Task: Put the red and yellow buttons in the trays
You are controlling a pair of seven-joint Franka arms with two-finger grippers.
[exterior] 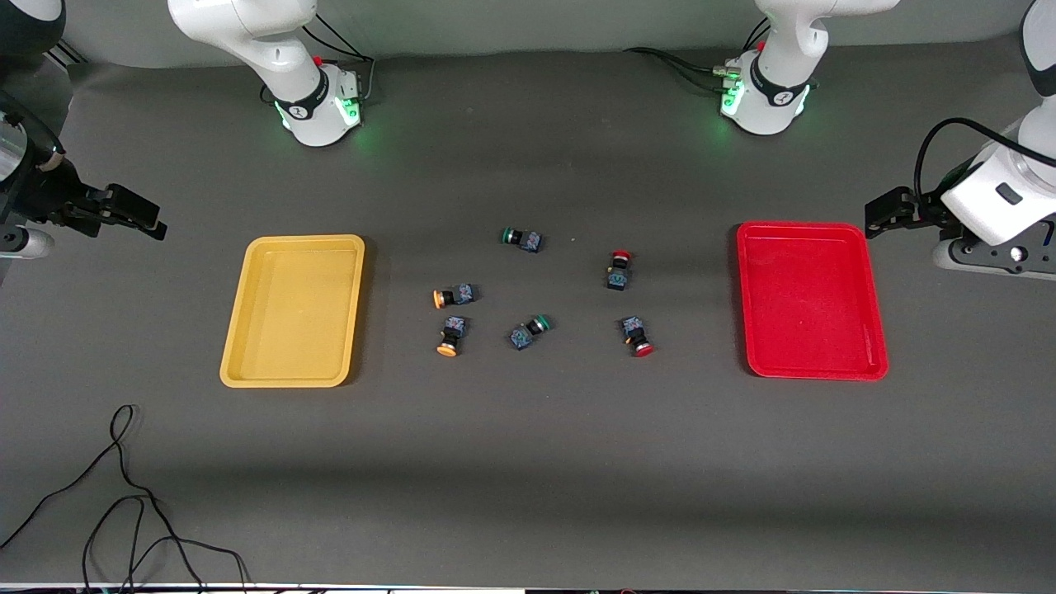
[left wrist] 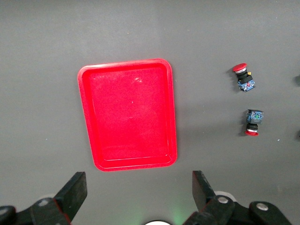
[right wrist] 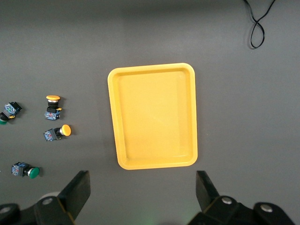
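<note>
Nothing sorted yet, by the look of it. Yellow tray (exterior: 293, 310) toward the right arm's end of the surface (exterior: 528, 462), red tray (exterior: 811, 299) toward the left arm's end, both bare inside. All four wanted buttons loose on the surface between the trays: two yellow buttons (exterior: 452, 316) near the yellow tray, two red buttons (exterior: 629, 302) near the red tray. Two green buttons (exterior: 525, 285) among them, not wanted.

Left end effector (left wrist: 138, 194) spread wide, holding nothing, hanging just off the red tray's end. Right end effector (right wrist: 143, 192) likewise spread and bare, just off the yellow tray's end. All four placements left to do.

Both end effectors cut off at the front view's edges. Button bodies too small for detail.
</note>
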